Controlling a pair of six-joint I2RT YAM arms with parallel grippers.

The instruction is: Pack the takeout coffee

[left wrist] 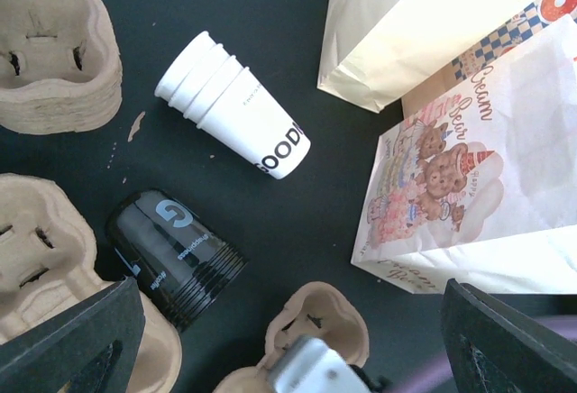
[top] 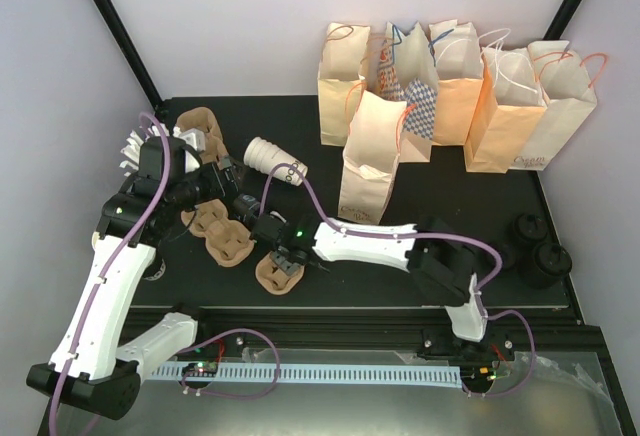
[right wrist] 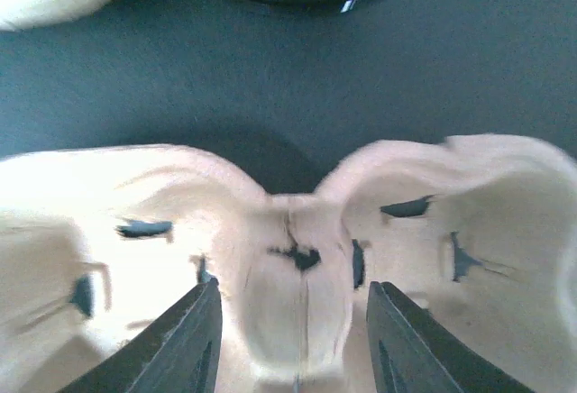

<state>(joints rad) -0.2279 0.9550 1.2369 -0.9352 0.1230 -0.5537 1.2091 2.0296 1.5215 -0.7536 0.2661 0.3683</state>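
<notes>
Shows bare black table (top: 440, 191) centre-right. Straddles ridge of brown moulded-pulp carrier (right wrist: 297, 231) with right pincer (right wrist: 293, 289) half open, grip unclear. Holds left pincer (left wrist: 288, 289) wide, empty, by toppled white lettered paper cups (left wrist: 239, 109) far-left.

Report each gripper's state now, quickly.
Left gripper: open, holding nothing.
Right gripper: jaws astride the centre ridge of the cup carrier; whether it grips cannot be told.

"OODI" on white cups (left wrist: 234, 105), "G" on black stack (left wrist: 176, 258), "Cream" on bear-print bag (left wrist: 469, 168)
</notes>
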